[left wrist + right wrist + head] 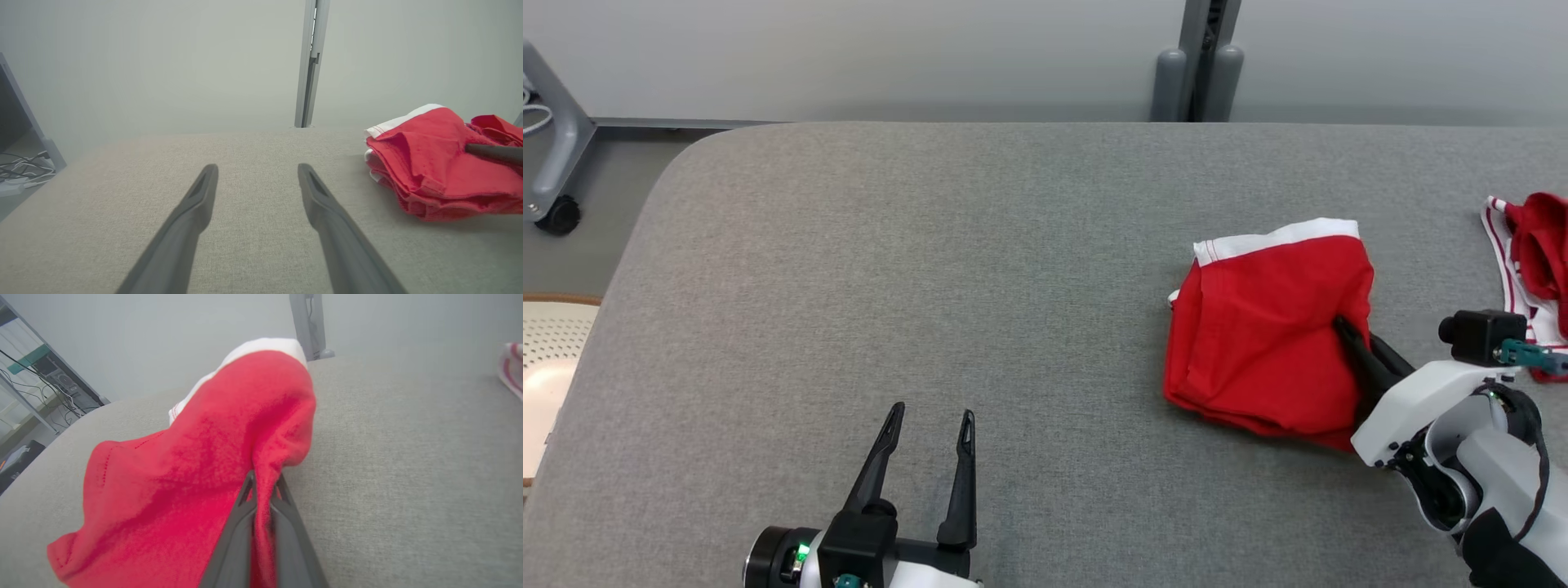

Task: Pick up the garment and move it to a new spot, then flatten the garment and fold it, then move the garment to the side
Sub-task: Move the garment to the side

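Observation:
The garment is a folded red piece with a white band along its far edge, lying on the grey table at the right. It shows at the right edge of the left wrist view as the garment and up close as the garment. My right gripper is shut on the garment's near right edge; in the right wrist view the right gripper pinches a fold of red cloth. My left gripper stands open at the table's front, well left of the garment, with nothing in the left gripper.
A second red and white striped cloth lies at the table's far right edge. A grey post stands behind the table. A wheeled frame leg and a pale perforated object are off the table's left side.

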